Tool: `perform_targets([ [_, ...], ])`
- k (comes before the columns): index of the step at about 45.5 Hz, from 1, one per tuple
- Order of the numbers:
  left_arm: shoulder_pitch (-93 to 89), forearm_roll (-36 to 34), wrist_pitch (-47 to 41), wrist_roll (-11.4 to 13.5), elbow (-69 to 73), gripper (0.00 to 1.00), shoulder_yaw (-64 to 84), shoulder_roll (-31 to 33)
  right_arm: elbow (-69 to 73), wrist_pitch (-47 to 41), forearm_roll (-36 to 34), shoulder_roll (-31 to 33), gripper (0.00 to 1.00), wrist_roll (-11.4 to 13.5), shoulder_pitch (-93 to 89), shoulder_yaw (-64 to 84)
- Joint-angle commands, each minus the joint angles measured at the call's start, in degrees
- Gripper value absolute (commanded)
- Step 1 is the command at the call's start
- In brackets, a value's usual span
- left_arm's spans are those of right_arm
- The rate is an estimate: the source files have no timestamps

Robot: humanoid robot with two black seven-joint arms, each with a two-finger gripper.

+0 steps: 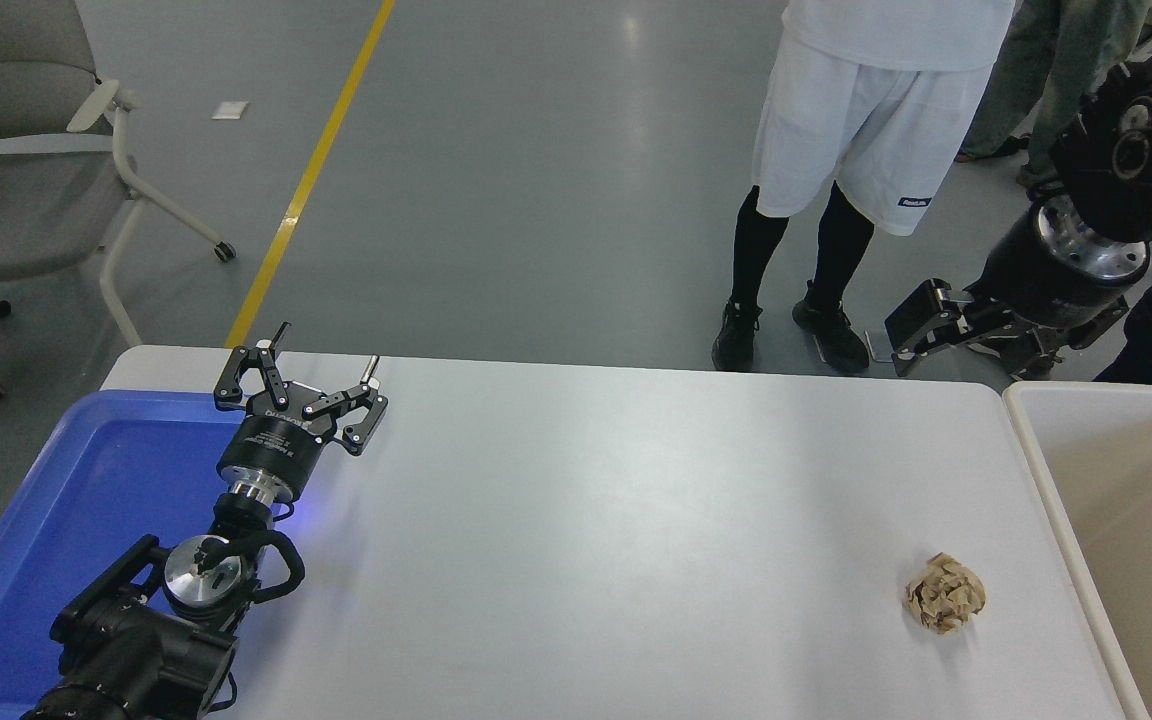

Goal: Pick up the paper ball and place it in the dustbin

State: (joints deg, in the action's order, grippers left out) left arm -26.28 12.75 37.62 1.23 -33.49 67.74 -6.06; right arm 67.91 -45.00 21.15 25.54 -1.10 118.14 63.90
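Note:
The tan-brown crumpled paper ball (945, 593) lies on the white table (636, 520) near its front right. The cream-beige dustbin (1032, 440) stands at the table's right edge, just right of the ball, and nothing shows inside it. My right gripper (896, 343) hangs open and empty at the upper right, beyond the table's far edge, well behind the ball. My left arm is parked at the lower left with its gripper (321, 365) open and empty by the blue tray's far right corner.
A bright blue tray (86, 480) lies at the table's left end under the left arm. A person (836, 150) in white shorts stands at the far side, another at the top right. A grey chair (26, 150) stands at the upper left.

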Motion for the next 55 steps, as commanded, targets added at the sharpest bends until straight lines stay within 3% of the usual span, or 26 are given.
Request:
perform_targets([
  [1, 0.0, 0.0, 0.0, 0.0, 0.0, 0.99, -0.1, 0.0, -4.0, 0.0, 0.0, 2.9, 1.00, 0.0, -2.6, -0.1],
  [14, 0.0, 0.0, 0.0, 0.0, 0.0, 0.99, 0.0, 0.0, -6.5, 0.0, -1.2, 8.4, 1.00, 0.0, -7.0, -4.8],
  [22, 0.0, 0.0, 0.0, 0.0, 0.0, 0.99, -0.1, 0.0, -6.6, 0.0, -9.1, 8.8, 1.00, -0.1, -6.4, -4.6],
  [39, 0.0, 0.0, 0.0, 0.0, 0.0, 0.99, 0.0, 0.0, -6.3, 0.0, -10.8, 8.6, 1.00, -0.1, -8.3, -3.1],
  [48, 0.0, 0.0, 0.0, 0.0, 0.0, 0.99, 0.0, 0.0, -6.2, 0.0, -8.9, 8.6, 1.00, -0.1, -12.7, -2.9],
  [55, 0.0, 0.0, 0.0, 0.0, 0.0, 0.99, 0.0, 0.0, -5.9, 2.2, 0.4, 7.9, 1.00, -0.2, -17.9, -4.1],
])
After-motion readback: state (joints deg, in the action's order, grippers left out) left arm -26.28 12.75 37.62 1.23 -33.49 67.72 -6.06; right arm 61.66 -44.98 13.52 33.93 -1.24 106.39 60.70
